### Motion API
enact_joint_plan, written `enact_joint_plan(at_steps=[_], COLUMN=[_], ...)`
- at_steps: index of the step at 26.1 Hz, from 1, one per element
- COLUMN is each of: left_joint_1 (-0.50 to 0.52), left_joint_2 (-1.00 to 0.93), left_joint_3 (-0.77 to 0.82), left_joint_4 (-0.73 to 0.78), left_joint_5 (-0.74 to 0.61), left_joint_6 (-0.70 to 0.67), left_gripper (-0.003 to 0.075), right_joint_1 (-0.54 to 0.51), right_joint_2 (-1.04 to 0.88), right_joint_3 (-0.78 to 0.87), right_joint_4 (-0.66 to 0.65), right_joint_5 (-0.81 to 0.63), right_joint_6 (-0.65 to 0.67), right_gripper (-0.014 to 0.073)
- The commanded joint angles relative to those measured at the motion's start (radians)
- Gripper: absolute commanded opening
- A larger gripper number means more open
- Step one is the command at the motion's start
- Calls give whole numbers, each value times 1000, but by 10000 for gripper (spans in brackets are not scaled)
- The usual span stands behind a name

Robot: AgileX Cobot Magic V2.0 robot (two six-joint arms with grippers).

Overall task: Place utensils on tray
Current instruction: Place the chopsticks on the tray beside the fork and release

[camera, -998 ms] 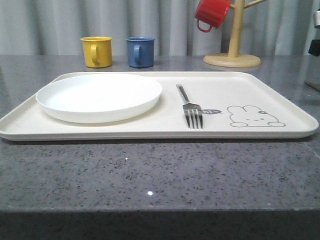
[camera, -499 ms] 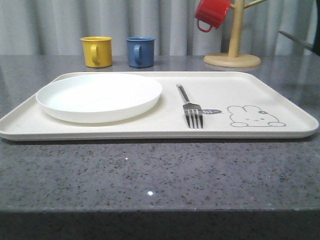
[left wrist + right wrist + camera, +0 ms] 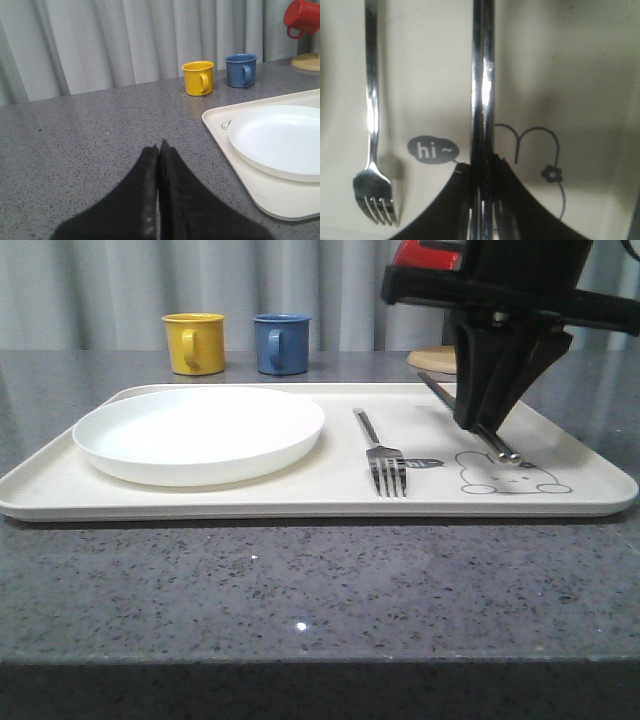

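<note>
The cream tray [image 3: 300, 508] lies across the table with a fork [image 3: 383, 458] on it, tines toward me. My right gripper [image 3: 478, 420] hangs over the tray's right part, shut on a pair of silver chopsticks [image 3: 500, 448]. They slant down with their near ends at the rabbit drawing [image 3: 520, 480]. In the right wrist view the chopsticks [image 3: 483, 80] run straight out from the shut gripper [image 3: 483, 167], beside the fork [image 3: 371, 125]. My left gripper [image 3: 160, 147] is shut and holds nothing, over bare table left of the tray [image 3: 240, 165]. No spoon is in view.
A round white plate [image 3: 200, 432] takes up the tray's left half. Behind the tray stand a yellow cup [image 3: 193, 342] and a blue cup [image 3: 281, 343]. A red mug [image 3: 425, 252] hangs above a wooden stand base [image 3: 432, 358] at the back right.
My right arm has come in from the right with the chopsticks and now hangs over the tray's right part. Fork and plate have not moved.
</note>
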Motion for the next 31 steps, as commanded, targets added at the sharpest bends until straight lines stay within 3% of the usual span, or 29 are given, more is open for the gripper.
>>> enact_joint_plan(at_steps=[1, 6, 13, 20, 31], left_joint_1=[4, 4, 4, 4, 4], left_joint_2=[11, 11, 11, 11, 11], left_joint_3=[-26, -26, -26, -26, -26], left_joint_4=[-6, -6, -6, -6, -6], left_joint_5=[-86, -77, -77, -77, -77], left_joint_6=[-13, -13, -13, -13, -13], left_gripper=[-18, -18, -18, -18, -18], right_joint_1=[1, 1, 1, -27, -447], right_joint_2=[-15, -9, -7, -81, -145], right_joint_3=[-31, -31, -32, -76, -88], right_joint_4=[3, 4, 3, -151, -159], right_joint_5=[-28, -44, -23, 30, 121], right_joint_6=[25, 50, 50, 33, -267], right_gripper=[27, 44, 259, 280, 279])
